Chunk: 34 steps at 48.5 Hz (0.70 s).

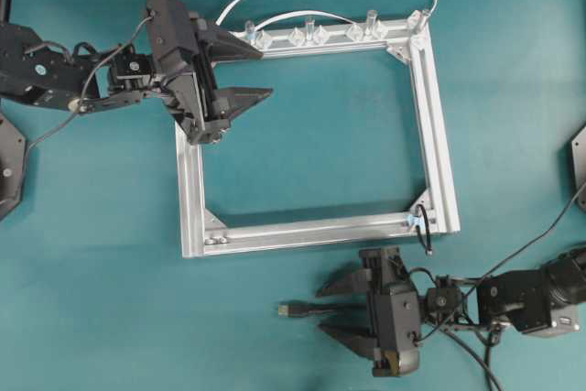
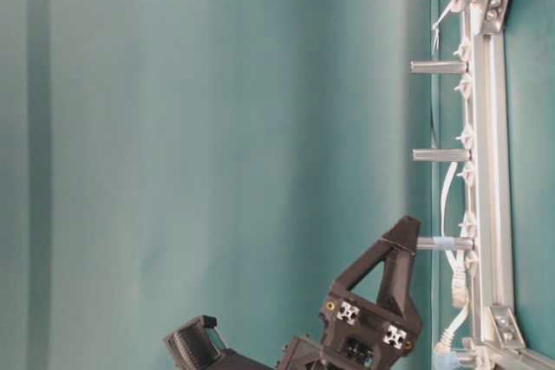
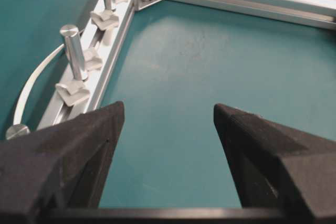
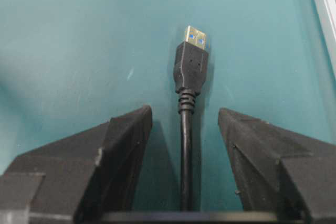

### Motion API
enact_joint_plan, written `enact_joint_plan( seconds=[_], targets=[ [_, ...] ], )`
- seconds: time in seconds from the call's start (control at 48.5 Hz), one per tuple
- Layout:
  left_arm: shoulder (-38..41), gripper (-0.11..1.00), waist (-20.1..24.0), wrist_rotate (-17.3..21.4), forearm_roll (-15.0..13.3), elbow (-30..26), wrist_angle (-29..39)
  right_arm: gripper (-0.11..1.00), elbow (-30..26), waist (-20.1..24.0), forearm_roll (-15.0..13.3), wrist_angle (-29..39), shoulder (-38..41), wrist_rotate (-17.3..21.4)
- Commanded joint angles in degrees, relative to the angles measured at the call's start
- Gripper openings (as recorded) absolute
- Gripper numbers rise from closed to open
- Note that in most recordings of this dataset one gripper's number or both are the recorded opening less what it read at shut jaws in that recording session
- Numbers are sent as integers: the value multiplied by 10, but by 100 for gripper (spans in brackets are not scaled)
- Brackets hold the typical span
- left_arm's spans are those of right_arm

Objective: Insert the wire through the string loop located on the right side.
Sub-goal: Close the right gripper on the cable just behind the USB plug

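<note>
the right gripper (image 4: 185, 129) stood wide open astride the wire (image 4: 185, 145), holding nothing, and needed to close squarely just behind the plug (image 4: 191, 66) near the counter's front edge.

Black wire (image 4: 186, 145), teal table (image 1: 302, 144)

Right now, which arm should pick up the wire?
Right. Its open pincer already straddles the wire just behind the plug, near the string loop. The left pincer sits open over the frame's far corner.
</note>
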Motion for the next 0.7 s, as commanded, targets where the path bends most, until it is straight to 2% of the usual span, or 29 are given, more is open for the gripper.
enact_joint_plan(
  seconds=[0.0,0.206,0.681],
  targets=[
    [-14,77,-4,1,1,-5,-3,68,-5,4,6,-3,-5,-1],
    [-14,77,-10,1,2,-5,-3,68,-4,3,17,-3,-2,-2],
    [-14,77,-11,1,2,-5,-3,67,-8,-11,17,0,-2,-3]
  ],
)
